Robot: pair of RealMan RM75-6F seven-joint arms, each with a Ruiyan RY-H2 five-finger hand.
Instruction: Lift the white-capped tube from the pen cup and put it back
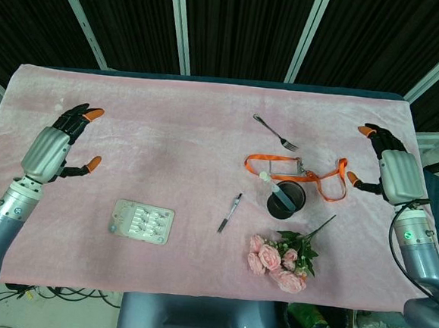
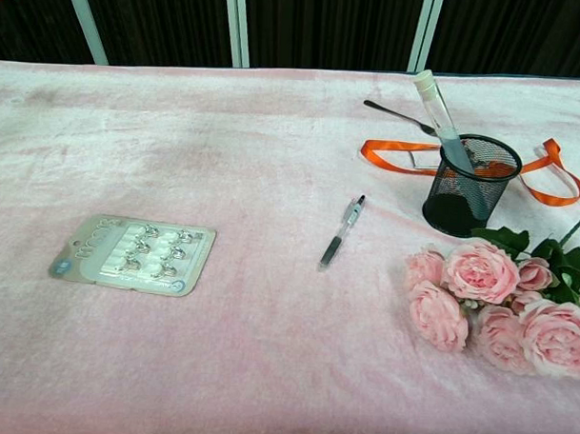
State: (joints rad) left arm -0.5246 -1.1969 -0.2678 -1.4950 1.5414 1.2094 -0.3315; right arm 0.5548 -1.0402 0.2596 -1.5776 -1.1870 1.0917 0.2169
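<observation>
toward the right of the pink-covered bench (image 1: 208,110) stands the black mesh pen cup (image 2: 465,185), and the white-capped tube (image 2: 440,117) leans in it, cap end up and tilted to the left above the rim. it looks light, stiff and smooth, so probably slippery; the best hold is likely just under the cap, clear of the mesh. nothing else can be made out in the cup. both hands sit well apart from it: the left hand (image 1: 60,142) and right hand (image 1: 387,163) each have fingers spread wide, holding nothing.
</observation>
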